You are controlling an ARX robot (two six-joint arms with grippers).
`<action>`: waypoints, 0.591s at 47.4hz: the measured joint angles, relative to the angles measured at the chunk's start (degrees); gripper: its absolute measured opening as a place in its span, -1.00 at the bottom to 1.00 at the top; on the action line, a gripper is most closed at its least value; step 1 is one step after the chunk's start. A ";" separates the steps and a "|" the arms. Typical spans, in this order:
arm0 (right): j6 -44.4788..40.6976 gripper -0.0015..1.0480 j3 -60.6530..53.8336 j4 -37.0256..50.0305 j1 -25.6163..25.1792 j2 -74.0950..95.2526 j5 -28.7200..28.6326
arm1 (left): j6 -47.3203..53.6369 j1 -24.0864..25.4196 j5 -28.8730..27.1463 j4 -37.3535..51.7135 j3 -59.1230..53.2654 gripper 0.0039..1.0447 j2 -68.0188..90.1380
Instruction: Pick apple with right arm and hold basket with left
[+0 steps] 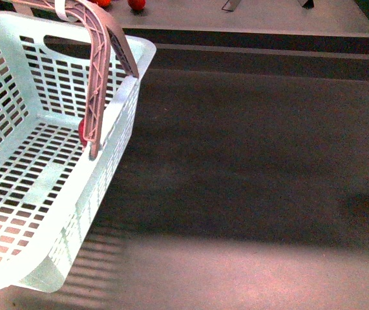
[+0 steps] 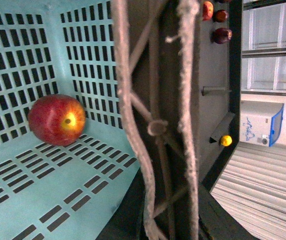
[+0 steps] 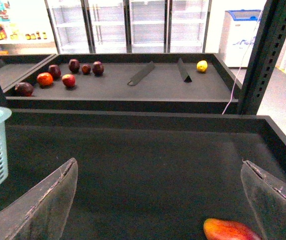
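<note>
1 apple (image 2: 57, 120) lies inside the basket (image 1: 121, 129), against its wall. Left claw (image 2: 158, 125) looks clenched on the handle (image 1: 99, 77); right claw (image 3: 158, 200) is spread, empty, over the desk (image 1: 249, 161). Placing seems finished; next calls for holding the basket level and steady.

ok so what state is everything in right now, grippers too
basket: tilted, handle raised
apple: inside basket, against its wall
left gripper: shut on basket handle
right gripper: open, empty
orange-red fruit: loose on the black surface, ungripped
</note>
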 joint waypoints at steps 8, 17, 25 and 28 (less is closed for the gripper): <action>0.00 0.83 0.00 0.00 0.00 0.00 0.02 | -0.98 1.20 2.14 1.49 -0.61 -0.86 3.32; 0.00 0.83 0.00 0.00 0.00 0.00 0.02 | -1.16 2.23 1.97 4.35 -1.42 -0.86 6.71; 0.00 0.83 0.00 0.00 0.00 0.00 0.00 | -2.58 3.52 1.42 6.05 -3.87 -0.86 8.44; 0.00 0.83 0.00 0.00 0.00 0.00 0.00 | -3.04 3.98 1.75 6.86 -4.59 -0.86 8.41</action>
